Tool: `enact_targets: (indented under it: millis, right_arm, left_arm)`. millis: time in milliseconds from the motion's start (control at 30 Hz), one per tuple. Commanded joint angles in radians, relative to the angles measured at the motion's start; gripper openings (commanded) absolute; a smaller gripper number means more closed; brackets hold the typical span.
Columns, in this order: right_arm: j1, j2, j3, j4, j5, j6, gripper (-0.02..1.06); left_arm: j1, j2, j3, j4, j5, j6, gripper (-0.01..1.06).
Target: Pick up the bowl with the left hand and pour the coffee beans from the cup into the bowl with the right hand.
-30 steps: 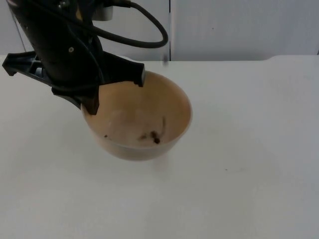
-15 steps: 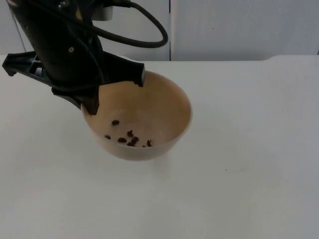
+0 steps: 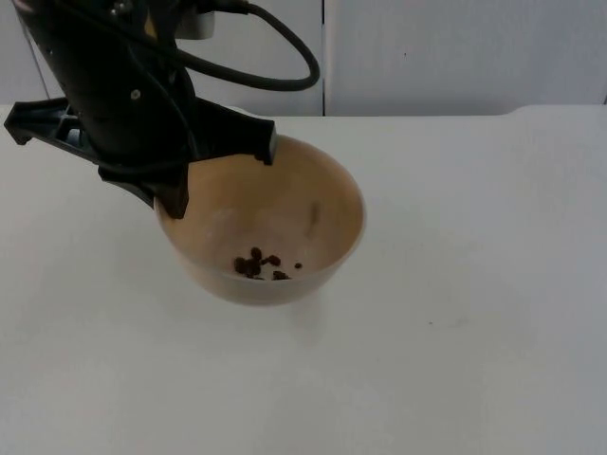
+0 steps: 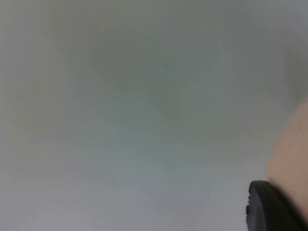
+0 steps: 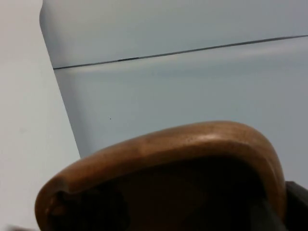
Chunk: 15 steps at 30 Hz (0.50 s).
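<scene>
Tan bowl [image 3: 266, 223] with coffee beans [image 3: 258, 265], no writing, clamped at its rim by left gripper [image 3: 190, 175].

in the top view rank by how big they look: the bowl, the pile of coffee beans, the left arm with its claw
1. Left arm with its claw: looks largest, though it is nearer the camera, so that is partly nearness.
2. Bowl, gripped at its rim.
3. Coffee beans: a small cluster inside the bowl, clearly smallest.
</scene>
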Motion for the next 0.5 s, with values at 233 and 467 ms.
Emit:
enact_targets:
  millis: [233,467]
  right_arm:
    - [0.004,-0.007,-0.005,-0.016,-0.01,-0.005,0.0]
    - [-0.005,-0.007,-0.005,0.011,-0.01,0.008,0.0]
  left_arm:
    - [-0.002,-0.006,-0.005,-0.009,-0.012,-0.012,0.0]
    - [-0.002,-0.006,-0.005,-0.009,-0.012,-0.012,0.0]
